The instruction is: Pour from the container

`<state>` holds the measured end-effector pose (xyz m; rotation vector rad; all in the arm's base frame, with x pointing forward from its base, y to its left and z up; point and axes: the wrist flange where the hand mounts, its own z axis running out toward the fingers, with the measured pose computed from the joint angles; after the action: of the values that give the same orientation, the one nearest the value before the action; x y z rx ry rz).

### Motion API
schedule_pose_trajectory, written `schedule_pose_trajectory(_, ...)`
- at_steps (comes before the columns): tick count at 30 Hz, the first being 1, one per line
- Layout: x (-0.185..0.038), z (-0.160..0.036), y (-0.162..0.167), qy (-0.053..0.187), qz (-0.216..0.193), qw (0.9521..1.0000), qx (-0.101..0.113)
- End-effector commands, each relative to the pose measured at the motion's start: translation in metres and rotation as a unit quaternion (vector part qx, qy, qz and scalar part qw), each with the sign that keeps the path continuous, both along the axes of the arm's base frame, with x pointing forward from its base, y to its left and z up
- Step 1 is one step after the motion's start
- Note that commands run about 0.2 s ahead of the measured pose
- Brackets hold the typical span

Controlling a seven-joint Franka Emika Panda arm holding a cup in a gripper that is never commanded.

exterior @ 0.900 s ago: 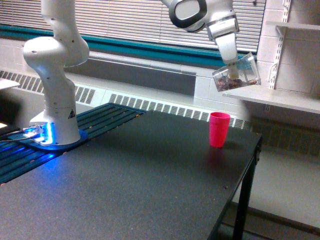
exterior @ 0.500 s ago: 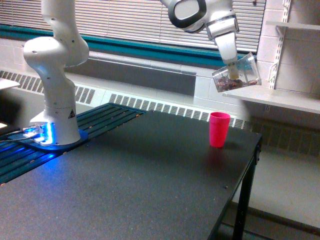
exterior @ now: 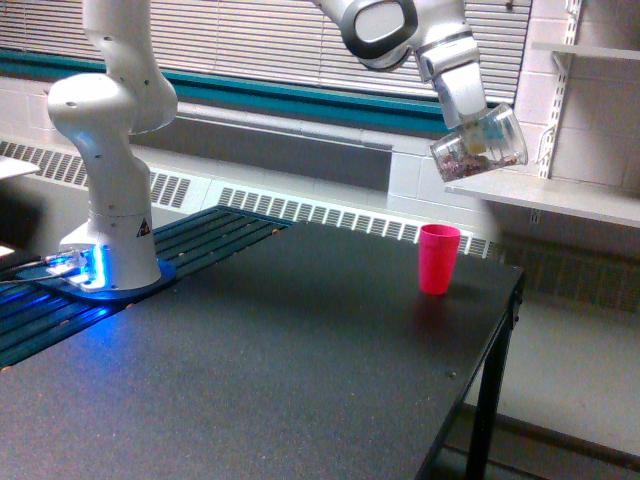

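A small clear plastic cup with brownish bits inside (exterior: 480, 142) is held tilted on its side, high above the dark rectangular counter (exterior: 260, 350), pinched by the claw (exterior: 470, 130) of the white robot arm (exterior: 400, 30). An opaque pink plastic cup (exterior: 438, 258) is seen standing upright on the counter, below the clear cup and slightly toward the exterior view's left of it, near the counter's far edge.
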<state>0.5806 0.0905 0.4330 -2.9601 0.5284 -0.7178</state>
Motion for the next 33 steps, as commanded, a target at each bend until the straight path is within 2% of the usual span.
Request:
schedule_pose_trajectory(1,-0.018,-0.016,0.038,0.003,0.072,0.997,-0.027)
schedule_pose_trajectory(11,-0.047,-0.045,0.066,0.017,0.141,0.9884,-0.054)
schedule_pose_trajectory(20,-0.07,-0.067,0.085,0.033,0.193,0.9774,-0.079)
schedule_pose_trajectory(25,-0.08,-0.078,0.093,0.044,0.22,0.9697,-0.097)
schedule_pose_trajectory(33,-0.091,-0.094,0.101,0.063,0.249,0.9596,-0.115)
